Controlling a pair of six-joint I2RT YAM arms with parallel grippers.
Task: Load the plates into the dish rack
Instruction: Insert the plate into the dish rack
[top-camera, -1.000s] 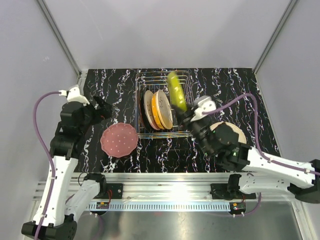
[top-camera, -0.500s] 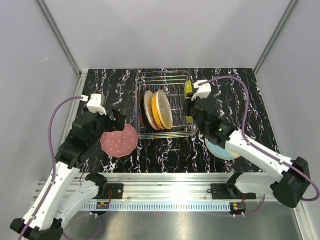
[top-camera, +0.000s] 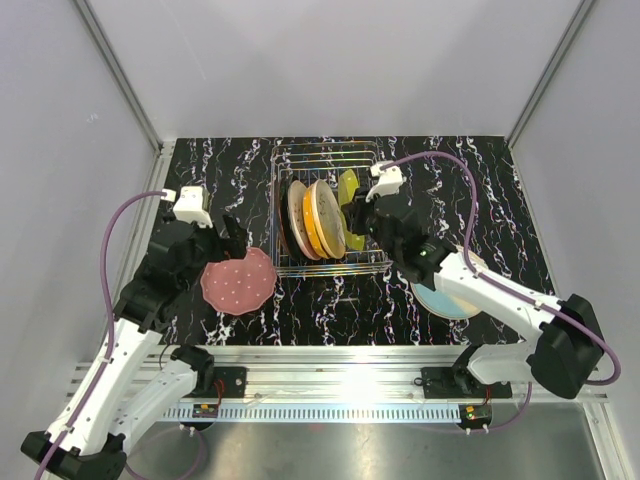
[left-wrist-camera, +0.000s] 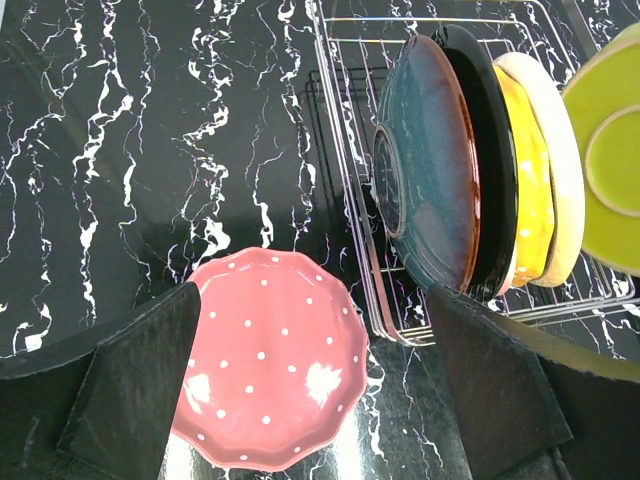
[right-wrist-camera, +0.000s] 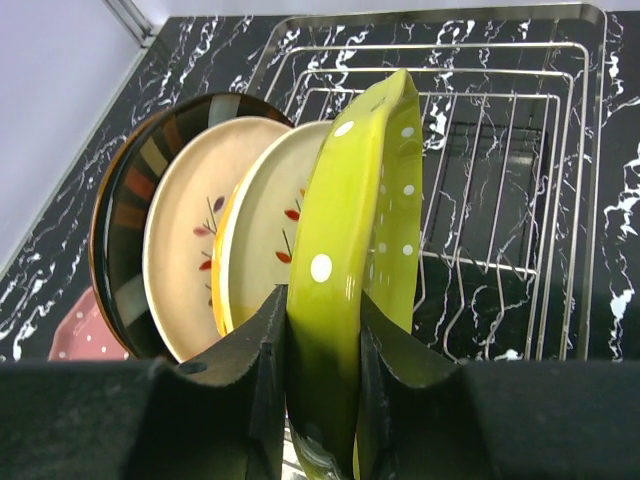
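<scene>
On the left, we see that the left gripper (top-camera: 228, 236) (left-wrist-camera: 320, 400) has swung down and in from where it stood a second ago, and now hovers with its fingers spread wide over the far edge of the pink plate (top-camera: 238, 281) (left-wrist-camera: 265, 360), which lies flat on the table where it lay before. In the dish rack (top-camera: 325, 146) (left-wrist-camera: 345, 150) (right-wrist-camera: 500, 120) the dark plate (left-wrist-camera: 430, 180), the cream plate (top-camera: 298, 215) and the orange plate (top-camera: 322, 222) stand on edge as before. The yellow-green plate (top-camera: 347, 186) (right-wrist-camera: 350, 270), earlier raised above the rack's right half, now sits lower, on edge just beside the orange one; whether they touch we cannot tell. The right gripper (top-camera: 362, 215) (right-wrist-camera: 322, 340) pinches its rim. Farther right, the light blue plate (top-camera: 445, 300), earlier hidden under the arm, shows on the table. The tabletop (top-camera: 480, 190) is black with white veins; pale grey walls (top-camera: 330, 60) and metal frame posts (top-camera: 120, 75) enclose it, and a metal rail (top-camera: 330, 410) runs along the near edge.
</scene>
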